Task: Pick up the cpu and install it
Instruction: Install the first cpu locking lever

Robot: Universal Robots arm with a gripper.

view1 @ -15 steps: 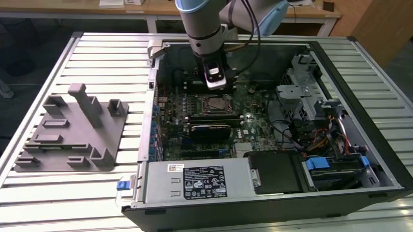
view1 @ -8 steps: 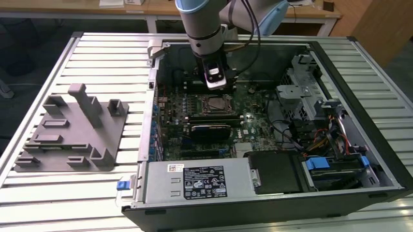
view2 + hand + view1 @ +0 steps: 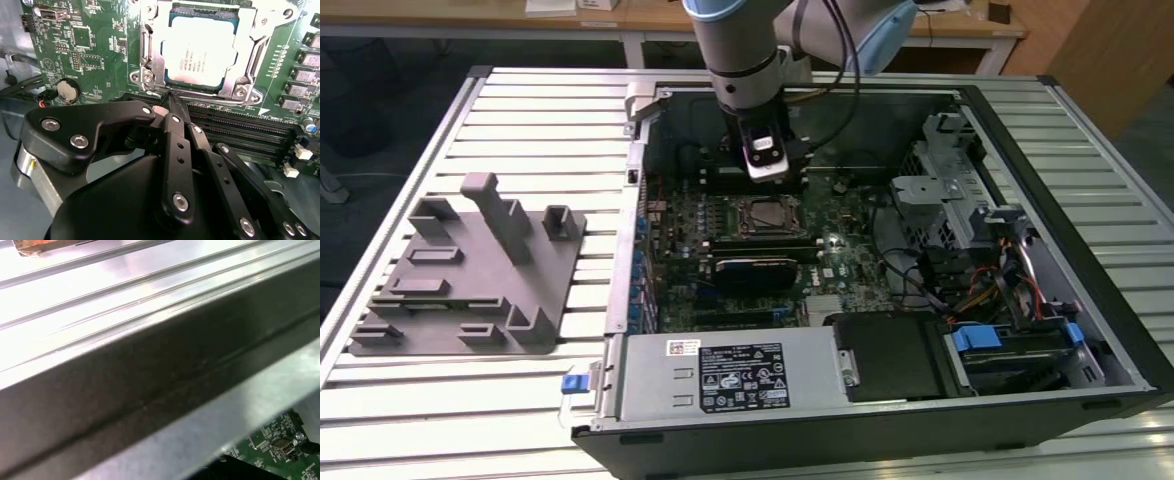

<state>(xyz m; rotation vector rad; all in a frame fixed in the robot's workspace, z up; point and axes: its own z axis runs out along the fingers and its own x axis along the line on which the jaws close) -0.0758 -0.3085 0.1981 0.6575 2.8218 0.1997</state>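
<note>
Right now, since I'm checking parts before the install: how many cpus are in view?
1. The cpu sits within the socket's metal frame on the motherboard. Another could be hidden behind the posts of the grey fixture tray.

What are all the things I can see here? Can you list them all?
cpu: one, silver-grey, sitting in its socket on the circuit board.
circuit board: one, green, flat inside the computer case.
computer case: one, black and silver, open, on the table.
plastic tray: one, grey, on the table at the exterior view's left.
table: one, pale slatted metal.
power box: one, silver, at the case's near edge.
gripper: one, black, fingers together, tips just beside the cpu socket.
</note>
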